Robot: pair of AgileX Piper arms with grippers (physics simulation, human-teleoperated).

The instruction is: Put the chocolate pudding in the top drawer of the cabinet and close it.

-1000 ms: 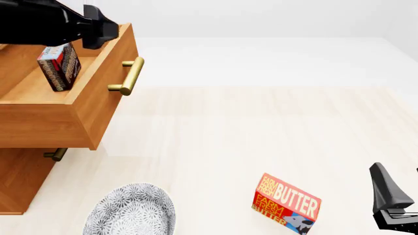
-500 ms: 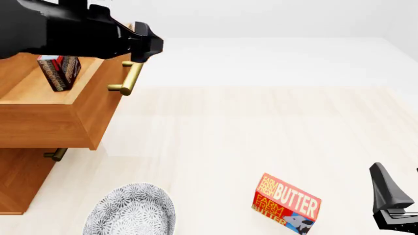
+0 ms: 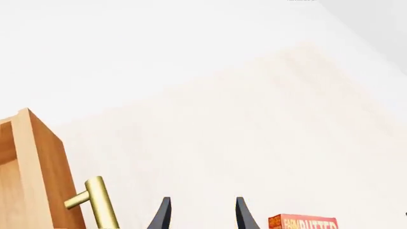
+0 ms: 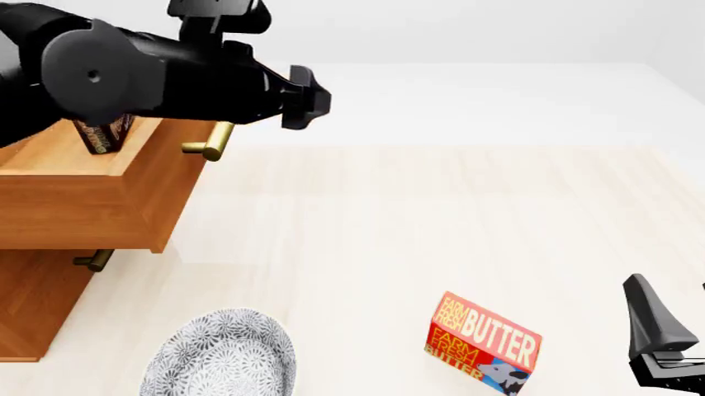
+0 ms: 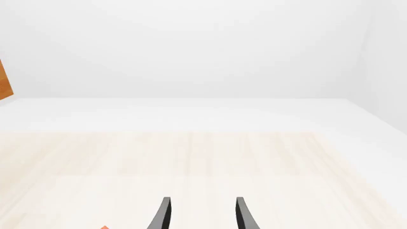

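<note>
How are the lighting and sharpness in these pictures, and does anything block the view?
Front view: flat, even light, sharp, with only faint shadows; the black left arm covers most of the dark brown pudding box in the light-brown wooden top drawer. Left wrist view: the pale table looks washed out. Right wrist view: bright, nearly featureless.

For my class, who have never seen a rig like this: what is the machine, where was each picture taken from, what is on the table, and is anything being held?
These are simulator renders of two robot arms at a table. The front view looks down from behind them; each wrist view looks along one gripper's fingers. The left gripper and right gripper are both open, holding nothing. The pudding stands in the open top drawer of the cabinet. On the table lie a butter box and a patterned bowl.
</note>
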